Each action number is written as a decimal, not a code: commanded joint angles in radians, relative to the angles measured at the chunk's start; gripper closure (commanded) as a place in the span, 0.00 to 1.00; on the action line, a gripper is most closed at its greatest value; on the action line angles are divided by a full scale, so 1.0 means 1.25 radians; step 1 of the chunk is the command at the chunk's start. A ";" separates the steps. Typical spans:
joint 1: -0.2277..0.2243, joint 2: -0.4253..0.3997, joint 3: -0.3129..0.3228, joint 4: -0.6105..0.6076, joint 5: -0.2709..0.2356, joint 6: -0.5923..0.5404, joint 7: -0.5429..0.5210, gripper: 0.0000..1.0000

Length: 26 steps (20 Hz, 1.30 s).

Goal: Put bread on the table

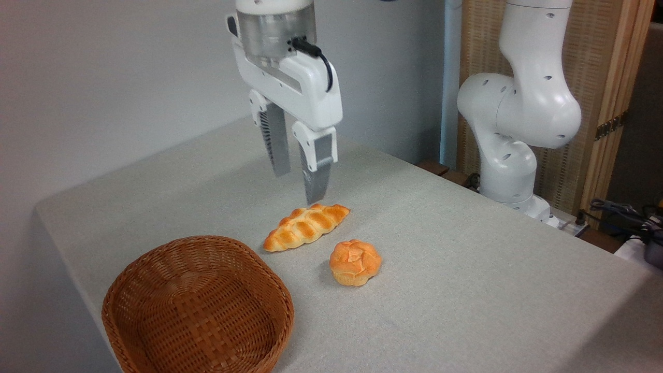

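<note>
Claw point(299, 184), fingers apart and empty, above the braided loaf point(306, 226). The bread point(355, 262) sits on the table point(466, 269), right of the wicker basket point(198, 308).

open cloth right of the bread point(355, 261), braided loaf point(305, 226) just beside, basket point(197, 305) further left

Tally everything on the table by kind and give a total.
Round bun: 1
Braided loaf: 1
Wicker basket, nothing in it: 1
Total: 3, all resting on the table. The gripper hangs open above the loaf, holding nothing.
</note>
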 commanded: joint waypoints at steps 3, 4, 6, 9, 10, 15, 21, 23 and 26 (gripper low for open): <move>0.024 0.067 -0.027 0.124 -0.011 -0.057 -0.112 0.00; 0.024 0.067 -0.028 0.131 -0.011 -0.057 -0.114 0.00; 0.024 0.069 -0.029 0.131 0.008 -0.059 -0.123 0.00; 0.022 0.098 -0.050 0.160 0.060 -0.070 -0.148 0.00; 0.022 0.103 -0.049 0.166 0.062 -0.070 -0.145 0.00; 0.019 0.115 -0.049 0.181 0.062 -0.098 -0.149 0.00; 0.019 0.118 -0.049 0.183 0.062 -0.098 -0.147 0.00; 0.019 0.118 -0.045 0.182 0.062 -0.098 -0.144 0.00; 0.019 0.118 -0.042 0.183 0.061 -0.098 -0.143 0.00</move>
